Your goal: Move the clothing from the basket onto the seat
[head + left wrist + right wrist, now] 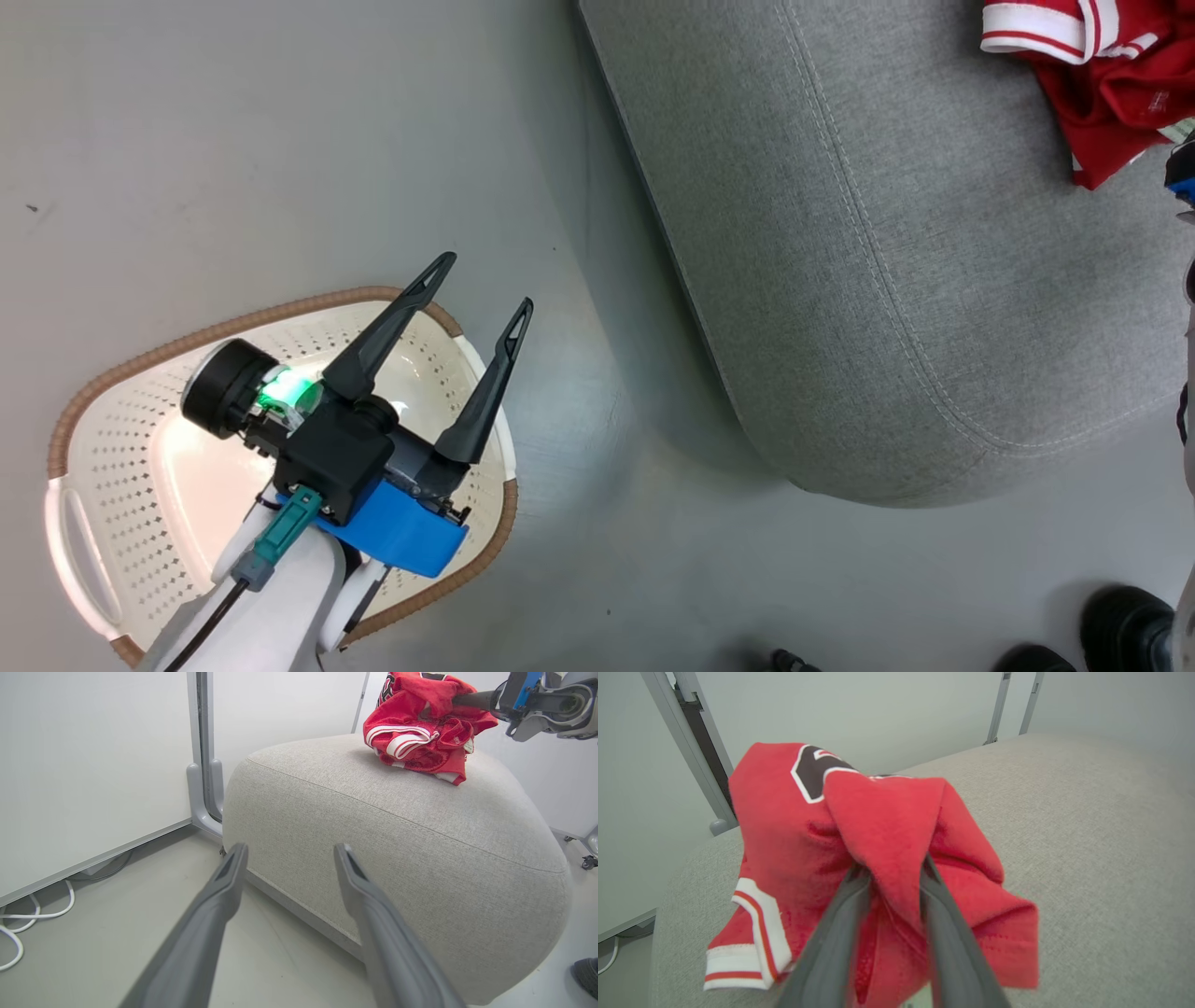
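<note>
Two grippers are doing different jobs for you. At the left, your left gripper point(487, 280) is hovering over the basket point(121, 467), fingers spread wide and holding nothing. The basket is showing only bare plastic inside, so I judge this arm is simply idling out of the way. Moving right, the seat point(840, 280) is sitting across a strip of floor from the basket. At its far right, the clothing point(1102, 84) is lying bunched on the cushion top. Your right gripper point(892, 872) is pinching a fold of that red fabric, fingers close together, probably setting the pile down where the task wants it.
</note>
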Controlling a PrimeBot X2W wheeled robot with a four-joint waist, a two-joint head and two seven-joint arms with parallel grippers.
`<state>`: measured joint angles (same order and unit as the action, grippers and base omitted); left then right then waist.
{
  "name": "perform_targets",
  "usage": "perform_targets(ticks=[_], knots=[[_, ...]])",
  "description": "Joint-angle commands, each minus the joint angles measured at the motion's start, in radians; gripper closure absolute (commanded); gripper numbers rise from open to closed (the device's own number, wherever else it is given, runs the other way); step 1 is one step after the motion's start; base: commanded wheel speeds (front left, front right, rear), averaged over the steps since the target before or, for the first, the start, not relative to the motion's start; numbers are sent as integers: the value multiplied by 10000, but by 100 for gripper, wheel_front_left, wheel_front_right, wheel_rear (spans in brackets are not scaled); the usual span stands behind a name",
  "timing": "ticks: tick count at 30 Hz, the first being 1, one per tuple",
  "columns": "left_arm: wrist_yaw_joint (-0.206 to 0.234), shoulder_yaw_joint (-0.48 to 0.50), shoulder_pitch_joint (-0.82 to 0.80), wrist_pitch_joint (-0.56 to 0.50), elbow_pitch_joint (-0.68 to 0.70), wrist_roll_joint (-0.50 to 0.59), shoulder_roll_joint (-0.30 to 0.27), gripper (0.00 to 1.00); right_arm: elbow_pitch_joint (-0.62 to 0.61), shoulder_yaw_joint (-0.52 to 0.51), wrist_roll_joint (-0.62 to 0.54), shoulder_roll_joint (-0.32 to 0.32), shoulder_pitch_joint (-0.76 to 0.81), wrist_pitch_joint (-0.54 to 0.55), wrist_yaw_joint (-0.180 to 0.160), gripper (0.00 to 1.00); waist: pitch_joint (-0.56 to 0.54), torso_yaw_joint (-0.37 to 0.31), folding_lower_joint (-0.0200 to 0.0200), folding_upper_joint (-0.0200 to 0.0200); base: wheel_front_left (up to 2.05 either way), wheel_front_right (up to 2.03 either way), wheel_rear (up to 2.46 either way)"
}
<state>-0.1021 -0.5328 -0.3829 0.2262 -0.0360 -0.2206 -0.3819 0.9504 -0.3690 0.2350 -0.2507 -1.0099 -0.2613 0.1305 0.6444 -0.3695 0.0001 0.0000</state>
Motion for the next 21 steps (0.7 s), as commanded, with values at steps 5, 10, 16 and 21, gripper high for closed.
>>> perform_targets(ticks=[5, 10, 16, 21], knots=[[-16, -119, -90, 236, -479, -299, 343, 0, -134, 58, -326, -148, 390, -47, 5, 0, -672, 280, -1, 0, 0, 0, 0], [-77, -157, 33, 347, -1032, -537, 721, 0, -339, 313, -585, -306, 915, -43, 5, 0, -1472, 563, -1, 0, 0, 0, 0], [-144, -44, 304, 395, -1611, -973, 1306, 0, -1001, 629, -745, -405, 1964, -45, 5, 0, -2531, 1059, -1, 0, 0, 0, 0], [-224, 148, 586, 399, -1924, -1167, 1603, 0, -1601, 927, -771, -525, 2834, -43, 5, 0, -3153, 1404, -1, 0, 0, 0, 0]])
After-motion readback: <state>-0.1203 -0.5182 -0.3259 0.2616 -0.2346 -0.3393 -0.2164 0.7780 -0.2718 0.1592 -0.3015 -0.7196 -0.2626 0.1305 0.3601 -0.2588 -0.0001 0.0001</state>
